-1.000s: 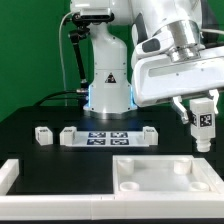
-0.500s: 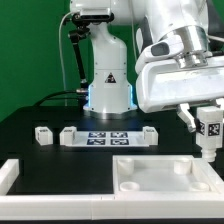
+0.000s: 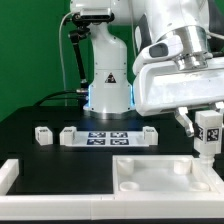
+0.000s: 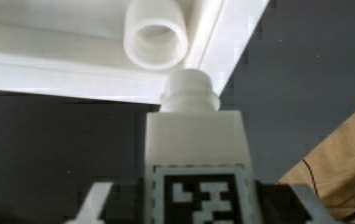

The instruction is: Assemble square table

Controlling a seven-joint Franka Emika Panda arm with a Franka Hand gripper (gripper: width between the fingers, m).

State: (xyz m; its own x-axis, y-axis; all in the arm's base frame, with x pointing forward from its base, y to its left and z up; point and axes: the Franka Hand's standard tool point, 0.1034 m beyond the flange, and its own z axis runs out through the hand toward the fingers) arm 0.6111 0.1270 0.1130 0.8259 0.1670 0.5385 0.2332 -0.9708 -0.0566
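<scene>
The square tabletop [image 3: 160, 176] is a white slab with round corner sockets, lying at the front on the exterior view's right. My gripper [image 3: 207, 130] is shut on a short white tagged leg [image 3: 207, 133] and holds it upright just above the slab's near right corner. In the wrist view the leg [image 4: 197, 150] points its narrow tip toward a round socket [image 4: 156, 42] on the slab [image 4: 49, 45]. Two more white legs [image 3: 43, 134] [image 3: 70, 135] lie on the black table at the exterior view's left.
The marker board [image 3: 108, 137] lies in front of the robot base. A long white L-shaped rail [image 3: 8, 178] runs along the front at the exterior view's left. Another white part [image 3: 150, 134] sits beside the marker board.
My gripper has moved with the leg toward the exterior view's right and slightly down, closer to the slab's near right corner.
</scene>
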